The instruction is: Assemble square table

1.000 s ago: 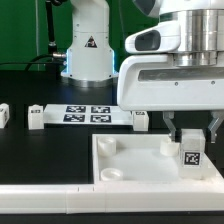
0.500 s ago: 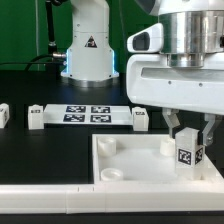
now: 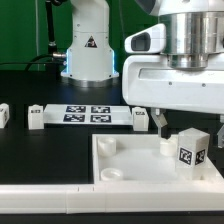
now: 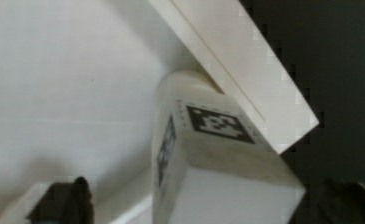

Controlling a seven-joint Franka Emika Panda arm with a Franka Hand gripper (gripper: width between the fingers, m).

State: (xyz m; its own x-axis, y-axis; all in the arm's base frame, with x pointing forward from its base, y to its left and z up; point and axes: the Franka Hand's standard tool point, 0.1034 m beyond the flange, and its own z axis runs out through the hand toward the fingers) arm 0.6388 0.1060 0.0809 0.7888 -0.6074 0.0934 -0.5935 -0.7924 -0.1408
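The square tabletop (image 3: 135, 168) is a white slab with a raised rim and round corner sockets. It lies at the front of the exterior view. A white tagged leg (image 3: 190, 150) stands upright at the slab's corner on the exterior view's right. My gripper (image 3: 188, 135) straddles this leg with its jaws apart. One dark finger (image 3: 162, 124) stands clear of the leg, and the other is at the view's right edge. In the wrist view the leg (image 4: 214, 150) sits between the fingertips of the gripper (image 4: 197, 205), with a gap to one finger (image 4: 63, 200). The slab's rim (image 4: 241, 60) runs beside it.
Three loose white legs lie on the black table: one (image 3: 3, 113), another (image 3: 36, 118) and a third (image 3: 140, 119). The marker board (image 3: 86, 113) lies between the last two. A long white bar fence (image 3: 50, 192) runs along the front. The robot base (image 3: 87, 45) stands behind.
The leg and my wrist have turned about the vertical, so the leg now shows two faces. My fingers, tight on the leg earlier, now stand wider apart.
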